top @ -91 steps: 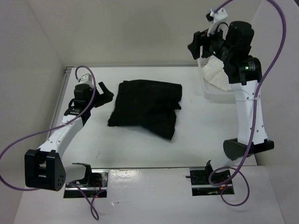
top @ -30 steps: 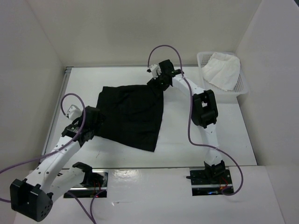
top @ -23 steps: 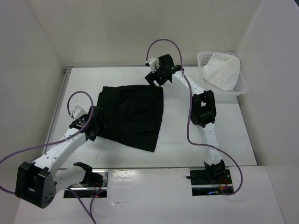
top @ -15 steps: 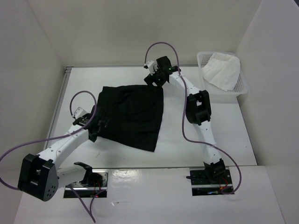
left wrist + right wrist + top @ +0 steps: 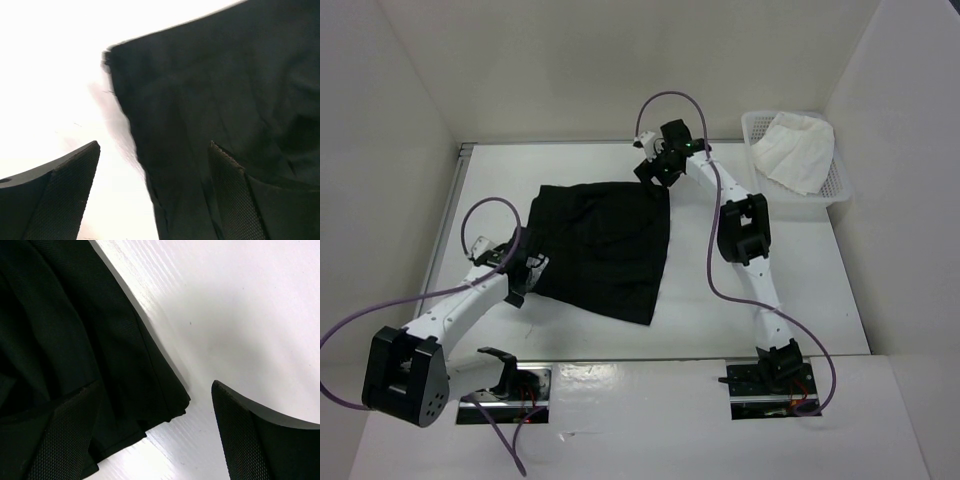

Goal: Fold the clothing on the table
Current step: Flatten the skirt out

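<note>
Table [image 5: 800, 290] bears one skirt [image 5: 605, 245], one basket [image 5: 841, 186]; left tool [image 5: 530, 268], right tool [image 5: 651, 171] gape.

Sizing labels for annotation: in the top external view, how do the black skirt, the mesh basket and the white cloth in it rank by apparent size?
1. black skirt
2. mesh basket
3. white cloth, which fits inside the basket, so clearly smaller
</note>
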{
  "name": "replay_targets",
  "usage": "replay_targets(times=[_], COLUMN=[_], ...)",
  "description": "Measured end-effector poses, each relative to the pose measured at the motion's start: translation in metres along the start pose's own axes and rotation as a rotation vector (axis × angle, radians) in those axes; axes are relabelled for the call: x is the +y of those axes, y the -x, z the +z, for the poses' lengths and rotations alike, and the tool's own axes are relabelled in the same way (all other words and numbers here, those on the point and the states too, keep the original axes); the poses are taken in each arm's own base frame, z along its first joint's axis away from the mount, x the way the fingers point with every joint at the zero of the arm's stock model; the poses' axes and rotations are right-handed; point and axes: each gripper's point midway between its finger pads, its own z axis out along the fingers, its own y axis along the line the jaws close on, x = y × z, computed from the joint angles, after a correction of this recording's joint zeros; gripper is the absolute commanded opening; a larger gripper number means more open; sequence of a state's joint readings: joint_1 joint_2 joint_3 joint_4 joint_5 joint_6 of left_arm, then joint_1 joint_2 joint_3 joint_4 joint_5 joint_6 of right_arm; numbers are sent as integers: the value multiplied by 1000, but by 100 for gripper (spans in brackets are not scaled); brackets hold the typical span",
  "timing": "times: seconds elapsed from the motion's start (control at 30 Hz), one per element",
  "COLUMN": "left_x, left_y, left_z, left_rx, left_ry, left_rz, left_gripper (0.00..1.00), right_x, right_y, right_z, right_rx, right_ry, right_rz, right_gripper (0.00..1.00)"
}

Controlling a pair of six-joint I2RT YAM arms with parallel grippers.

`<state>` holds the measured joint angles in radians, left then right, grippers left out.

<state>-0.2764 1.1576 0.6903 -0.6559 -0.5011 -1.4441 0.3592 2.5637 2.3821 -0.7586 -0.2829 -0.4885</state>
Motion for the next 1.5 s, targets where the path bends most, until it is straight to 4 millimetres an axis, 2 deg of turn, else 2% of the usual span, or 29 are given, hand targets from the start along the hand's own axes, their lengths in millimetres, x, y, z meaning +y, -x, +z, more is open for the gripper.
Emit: replay_targets(times=[0.27,0.37,0.6,0.73,0.87,1.07,1.23,1.37,1.5], left_x=[30,35,48,47,36,29,23,20,18], left_y=[4,5,10,17,24,20,19,18,18], left_z=[16,21,32,36,41,51,53,54,54], left_rx=[4,3,1,-8,-16,3,12,17,19], left_ry=[151,183,253,266,266,268,244,232,224], left_rz=[-47,-63,-82,-104,-100,-93,-86,-90,-91], left_gripper=[88,83,83,83,82,75,75,75,75], right_x=[-7,-3,7,10,10,2,-2,-10,-18], right_y=[-11,-24,-45,-55,-58,-53,-45,-20,15], right_z=[-5,-6,-14,-19,-21,-23,-27,-37,-44], right_rx=[3,26,59,67,68,44,25,-29,-106], right_ry=[25,41,59,59,57,38,28,6,-14], right_rz=[31,42,41,36,26,12,7,-12,-41], right_gripper=[92,91,91,91,90,90,90,90,90])
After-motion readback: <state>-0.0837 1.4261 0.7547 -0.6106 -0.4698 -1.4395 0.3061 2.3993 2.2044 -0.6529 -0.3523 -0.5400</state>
